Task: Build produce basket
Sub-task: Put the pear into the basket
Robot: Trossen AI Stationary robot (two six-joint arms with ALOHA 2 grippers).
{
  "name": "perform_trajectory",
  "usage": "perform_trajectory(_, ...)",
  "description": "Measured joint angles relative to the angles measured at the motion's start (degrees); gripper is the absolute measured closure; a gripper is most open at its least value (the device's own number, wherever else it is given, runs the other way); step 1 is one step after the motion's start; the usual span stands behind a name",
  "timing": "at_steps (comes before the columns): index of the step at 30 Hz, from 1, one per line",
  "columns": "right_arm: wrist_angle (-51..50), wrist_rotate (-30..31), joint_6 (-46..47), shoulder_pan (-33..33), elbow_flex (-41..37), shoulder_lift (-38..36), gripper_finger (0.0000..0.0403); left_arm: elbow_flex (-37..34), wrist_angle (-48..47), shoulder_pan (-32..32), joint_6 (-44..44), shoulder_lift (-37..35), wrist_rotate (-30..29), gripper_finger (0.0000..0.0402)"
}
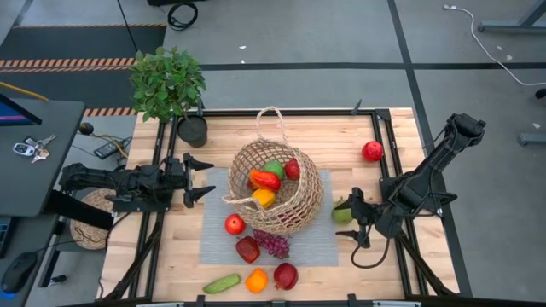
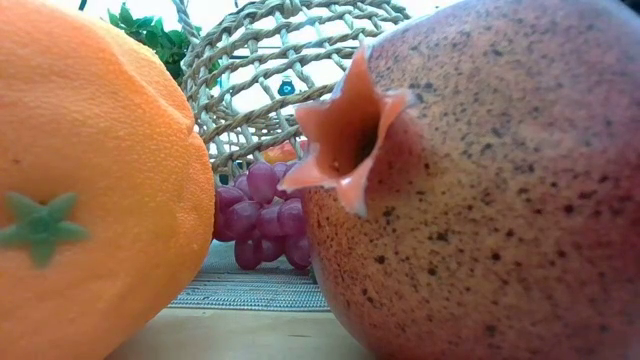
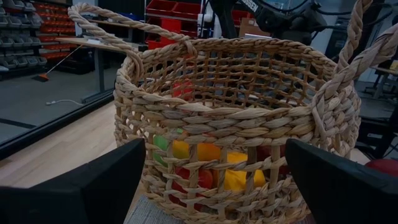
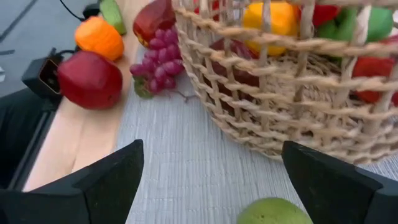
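High view shows the basket (image 1: 275, 186) lying on a grey mat (image 1: 217, 246) at the middle of the wooden table (image 1: 392, 264), its mouth facing up toward the camera and its thin looped handle reaching toward the far edge. Inside it a few pieces of produce can be made out: a red-orange pepper (image 1: 265, 179), something green behind it, a yellow piece (image 1: 264, 198) and a red one (image 1: 293, 169); the weave hides the rest. Outside the basket lie a red apple (image 1: 235, 224), a dark red fruit (image 1: 247, 249), purple grapes (image 1: 271, 244), a cucumber (image 1: 222, 283), an orange (image 1: 256, 280) and a pomegranate (image 1: 285, 275) near the front edge, plus another red apple (image 1: 372, 151) well apart toward the right. The left gripper (image 1: 205, 177) sits just beside the basket's left side, fingers spread wide with nothing between them; its wrist view faces the basket wall, through which only patches of colour show. The right gripper (image 1: 351, 223) is near the basket's right side, likewise spread wide and holding nothing, with a green pear (image 1: 341, 212) just beside its fingers; its wrist view cuts the pear off at the frame edge. Low view is almost filled by the orange and the pomegranate, leaving only a gap where the grapes and some weave appear. A potted plant (image 1: 168, 85) stands at the table's far left corner.
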Motion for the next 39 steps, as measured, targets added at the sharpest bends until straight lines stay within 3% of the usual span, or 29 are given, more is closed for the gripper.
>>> perform_trajectory(15,-1.7,5.1,-2.8,-0.6,0.0,5.7,0.0018,0.0,0.0,0.0,0.0,0.0,0.0,0.0010)
perform_trajectory(25,-9.3,6.7,4.4,-3.3,0.0,5.7,0.0018,0.0,0.0,0.0,0.0,0.0,0.0,0.0010)
perform_trajectory(39,-12.5,3.6,5.5,-7.8,0.0,5.6,0.0004,0.0,0.0,0.0,0.0,0.0,0.0,0.0010)
